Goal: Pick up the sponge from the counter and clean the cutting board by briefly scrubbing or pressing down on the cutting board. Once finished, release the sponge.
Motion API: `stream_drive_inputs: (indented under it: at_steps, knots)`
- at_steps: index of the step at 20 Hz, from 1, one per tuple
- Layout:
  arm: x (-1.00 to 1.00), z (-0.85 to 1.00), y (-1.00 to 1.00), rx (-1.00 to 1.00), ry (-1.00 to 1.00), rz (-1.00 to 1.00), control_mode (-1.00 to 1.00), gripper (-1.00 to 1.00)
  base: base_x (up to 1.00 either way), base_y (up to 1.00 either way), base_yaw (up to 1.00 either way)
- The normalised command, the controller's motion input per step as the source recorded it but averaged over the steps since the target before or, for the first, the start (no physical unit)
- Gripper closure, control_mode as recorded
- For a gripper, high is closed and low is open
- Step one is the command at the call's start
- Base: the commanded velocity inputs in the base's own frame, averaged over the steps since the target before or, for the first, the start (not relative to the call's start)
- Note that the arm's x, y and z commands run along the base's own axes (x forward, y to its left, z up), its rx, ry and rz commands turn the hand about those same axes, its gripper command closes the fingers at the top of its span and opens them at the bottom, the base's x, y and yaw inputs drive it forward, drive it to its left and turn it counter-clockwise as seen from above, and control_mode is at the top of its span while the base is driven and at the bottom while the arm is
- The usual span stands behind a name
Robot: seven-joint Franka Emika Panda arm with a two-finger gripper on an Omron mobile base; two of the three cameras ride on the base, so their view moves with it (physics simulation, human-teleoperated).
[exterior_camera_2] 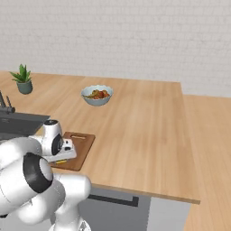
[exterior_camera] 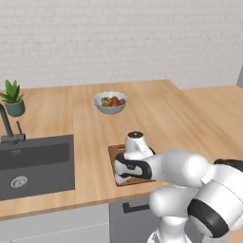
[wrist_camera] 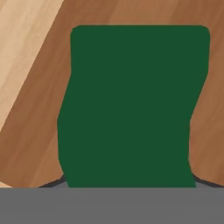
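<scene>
The sponge [wrist_camera: 131, 105] shows its dark green top close up in the hand view, lying against the reddish-brown cutting board [wrist_camera: 39, 131]. My gripper [exterior_camera: 125, 176] is shut on the sponge and points straight down at the cutting board [exterior_camera: 113, 153], which lies on the light wood counter [exterior_camera: 161, 114] near its front edge. From the right, the hand covers the left part of the cutting board [exterior_camera_2: 82, 145], and a sliver of the sponge's yellow layer [exterior_camera_2: 61, 161] peeks out under it. The sponge hides most of my fingertips.
A dark inset sink [exterior_camera: 38, 166] with a faucet [exterior_camera: 8, 127] lies left of the board. A bowl of fruit [exterior_camera: 110, 102] stands behind the board, and a potted plant [exterior_camera: 13, 98] at the far left. The counter's front edge runs just below the board.
</scene>
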Motion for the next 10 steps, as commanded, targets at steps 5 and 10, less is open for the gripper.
stream_drive_inputs:
  at_steps: [5,10]
  knots:
    - [0.74,-0.41,0.24,-0.02,0.00,0.00,-1.00,1.00,0.00,0.00,0.00]
    - [0.73,0.00,0.00,0.01,-0.04,0.00,-1.00,1.00,0.00,0.00,0.00]
